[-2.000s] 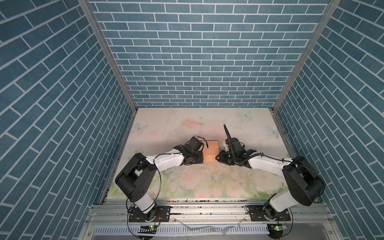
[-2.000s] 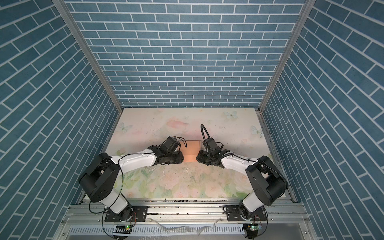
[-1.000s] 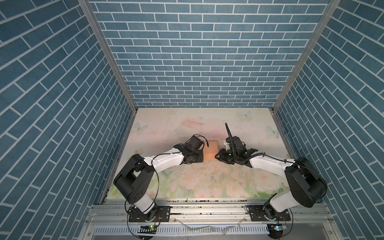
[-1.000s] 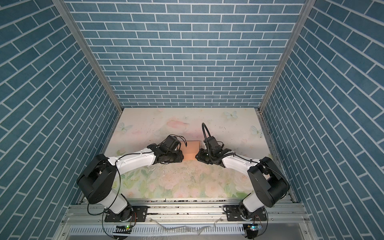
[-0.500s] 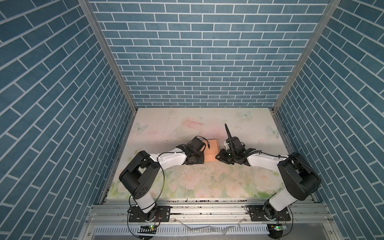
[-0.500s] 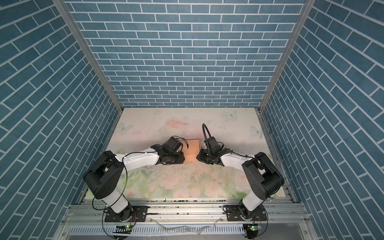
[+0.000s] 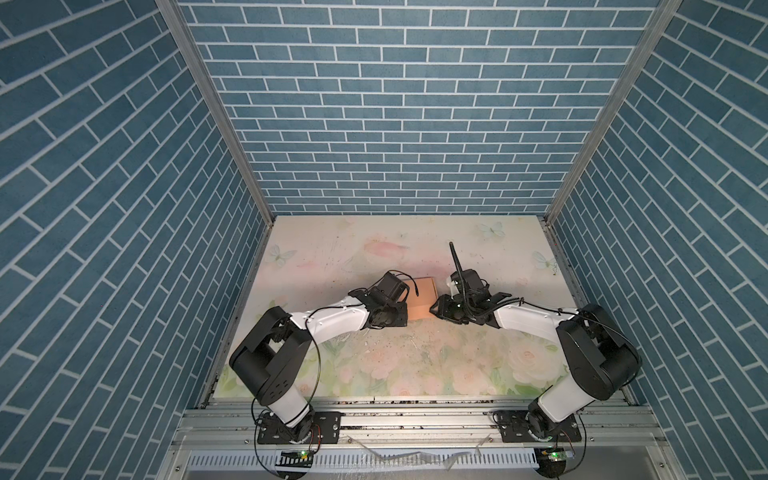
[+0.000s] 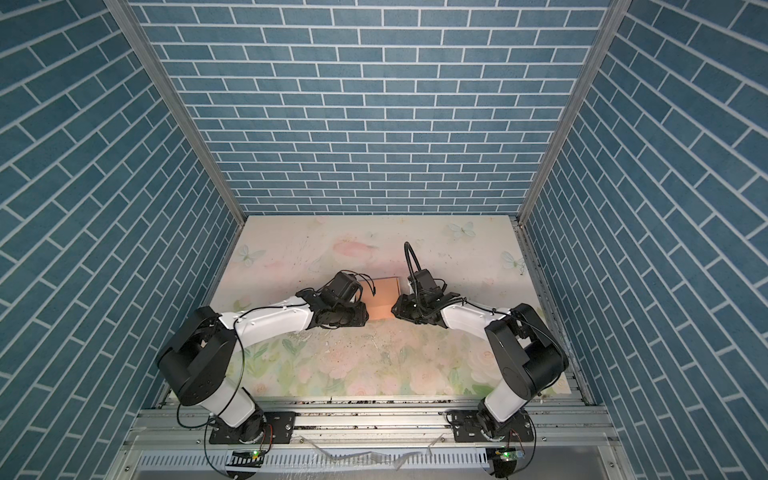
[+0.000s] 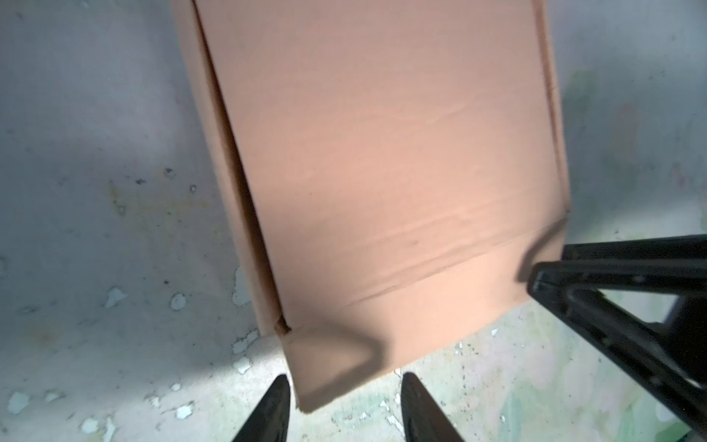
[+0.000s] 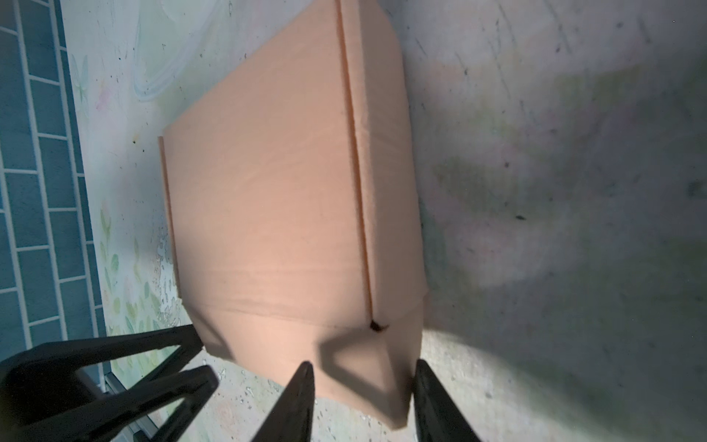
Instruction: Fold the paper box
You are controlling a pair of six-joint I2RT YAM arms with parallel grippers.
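The paper box [image 7: 422, 301] [image 8: 380, 301] lies shut and flat on the floral table, a peach-tan carton with its lid down. My left gripper [image 7: 408, 319] [image 8: 365, 318] is at its near left corner. In the left wrist view that gripper [image 9: 346, 402] is open, the box [image 9: 382, 172] corner poking between the fingertips with a gap on one side. My right gripper [image 7: 434, 309] [image 8: 395, 311] is at the near right corner. In the right wrist view it [image 10: 365, 394] stands open astride the box [image 10: 275, 191] corner, one fingertip [image 10: 428, 390] against the cardboard.
The floral table [image 7: 374, 257] is walled in by blue brick panels at the back and on both sides. A metal rail [image 7: 415, 419] carrying both arm bases runs along the front. Each wrist view shows the other gripper: the right gripper [image 9: 612, 306] and the left gripper [image 10: 114, 375].
The box has turned slightly, its right side shifting back. Both grippers remain at its near corners, and the arms' elbows have shifted only a little.
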